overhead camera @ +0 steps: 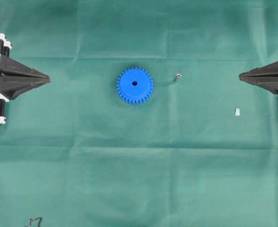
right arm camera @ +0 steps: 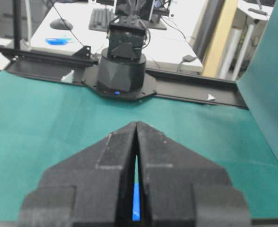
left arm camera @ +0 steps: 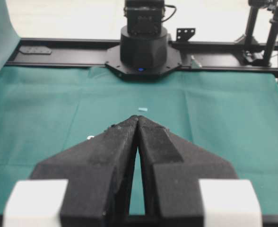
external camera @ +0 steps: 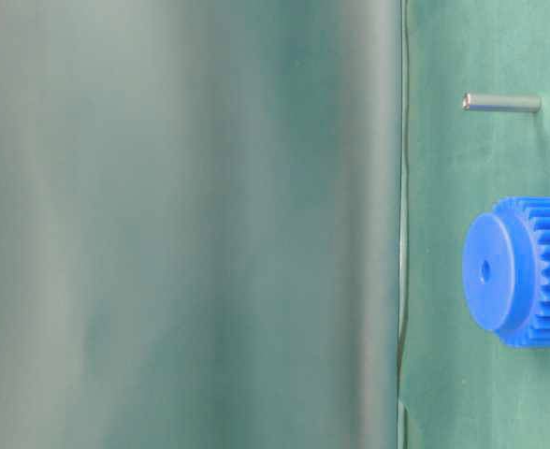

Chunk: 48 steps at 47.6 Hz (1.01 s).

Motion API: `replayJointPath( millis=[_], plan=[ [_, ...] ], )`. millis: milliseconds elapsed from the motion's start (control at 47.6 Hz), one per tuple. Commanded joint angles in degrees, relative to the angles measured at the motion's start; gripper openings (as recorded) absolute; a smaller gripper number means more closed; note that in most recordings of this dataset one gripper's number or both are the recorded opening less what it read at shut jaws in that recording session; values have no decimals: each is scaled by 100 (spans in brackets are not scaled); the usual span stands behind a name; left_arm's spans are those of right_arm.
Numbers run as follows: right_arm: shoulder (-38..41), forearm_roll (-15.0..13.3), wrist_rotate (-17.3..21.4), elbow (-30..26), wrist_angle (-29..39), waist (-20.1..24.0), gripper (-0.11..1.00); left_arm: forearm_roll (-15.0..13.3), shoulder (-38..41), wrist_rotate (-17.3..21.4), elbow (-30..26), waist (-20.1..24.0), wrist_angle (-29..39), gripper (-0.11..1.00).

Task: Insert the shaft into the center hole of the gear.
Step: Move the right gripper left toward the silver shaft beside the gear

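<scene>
Overhead view has both arms parked at the edges, so nothing's started yet. Left pincer (overhead camera: 48, 78) and right pincer (overhead camera: 240, 74) are both pinched closed with nothing in them. Gear (overhead camera: 134, 85) lies flat mid-desk (overhead camera: 129, 179), hub up, so the center hole (overhead camera: 134, 83) faces up for the insert. Bright blue plastic, fine teeth. Shaft (overhead camera: 178, 76) stands on end just right of it, a thin shiny metal pin. Pale scrap (overhead camera: 237, 111) lies near the right arm on the creased green cloth.

From above, my left gripper (overhead camera: 48, 79) and right gripper (overhead camera: 240, 74) are cut off by the sides. The gear (external camera: 521, 271) runs off the table-level edge. My right fingers (right arm camera: 115, 156) hide most of it.
</scene>
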Motion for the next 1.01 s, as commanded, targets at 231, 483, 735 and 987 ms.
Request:
replayJointPath(
  millis=[231, 483, 735, 987],
  plan=[
    [246, 35, 62, -316, 9, -114, 3, 70, 18, -132, -290, -97, 44, 0],
    [993, 229, 70, -765, 606, -747, 3, 70, 53, -132, -281, -105, 79, 0],
    [1951, 334, 79, -1037, 729, -870, 23, 70, 53, -132, -290, -105, 149, 0],
    [3445, 413, 79, -1292, 624, -923, 92, 62, 62, -132, -281, -105, 158, 0]
  ],
)
